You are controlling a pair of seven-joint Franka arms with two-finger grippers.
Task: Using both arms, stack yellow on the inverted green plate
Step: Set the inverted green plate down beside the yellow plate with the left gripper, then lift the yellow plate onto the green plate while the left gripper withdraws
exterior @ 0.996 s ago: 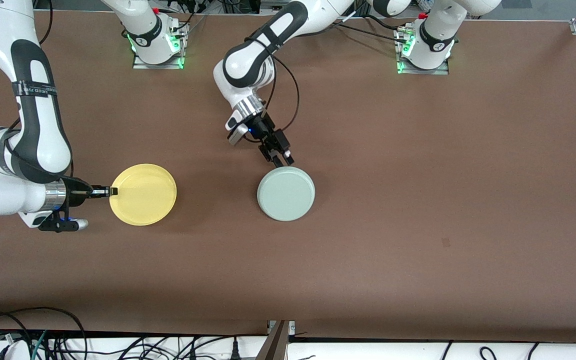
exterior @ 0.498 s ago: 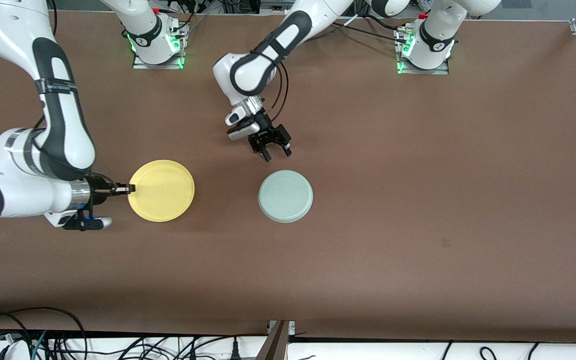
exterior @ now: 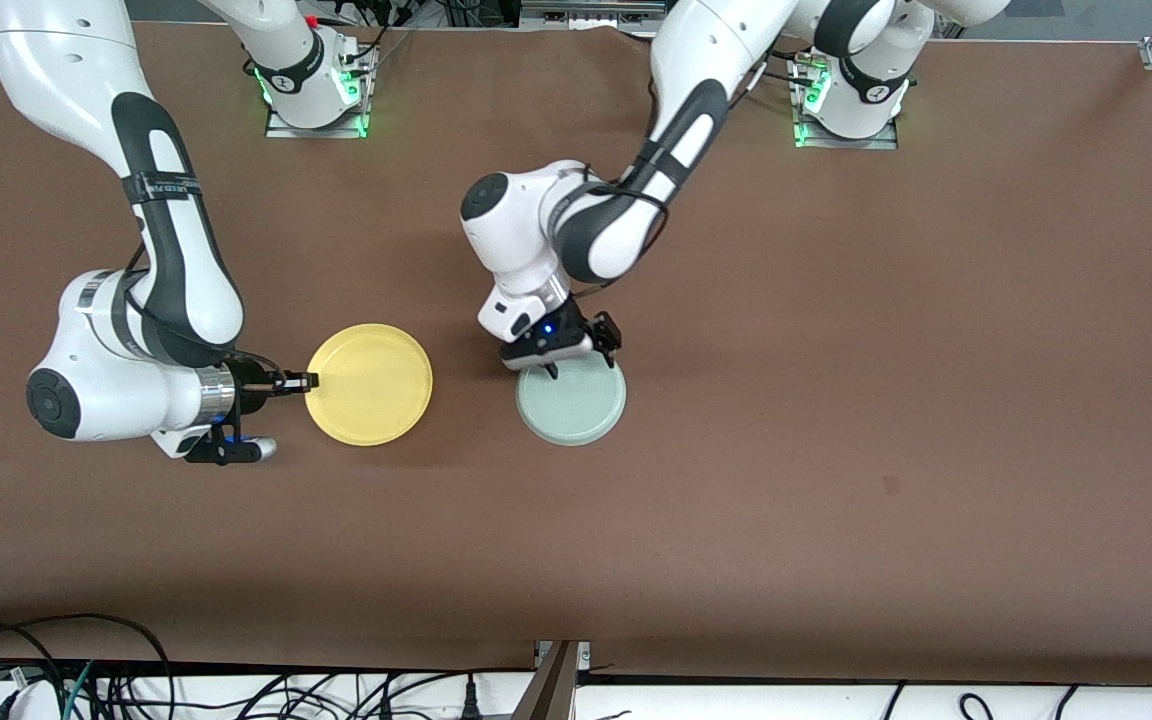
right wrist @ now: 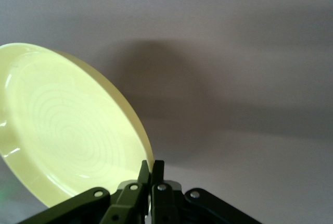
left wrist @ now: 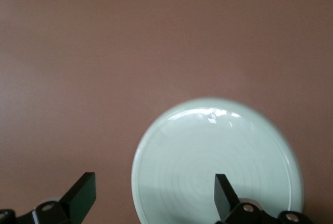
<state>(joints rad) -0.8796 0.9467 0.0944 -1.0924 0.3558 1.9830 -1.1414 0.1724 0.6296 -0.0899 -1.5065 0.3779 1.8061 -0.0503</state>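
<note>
Brown surface (exterior: 836, 420), cables along its near edge. Green plate (exterior: 576, 408) lies face up mid-surface; left gripper (exterior: 576, 362) released, fingers spread over its rim. Yellow plate (exterior: 369, 384) toward the right arm's end, rim clenched by right gripper (exterior: 308, 381); right wrist view shows it tilted, casting a shadow.
</note>
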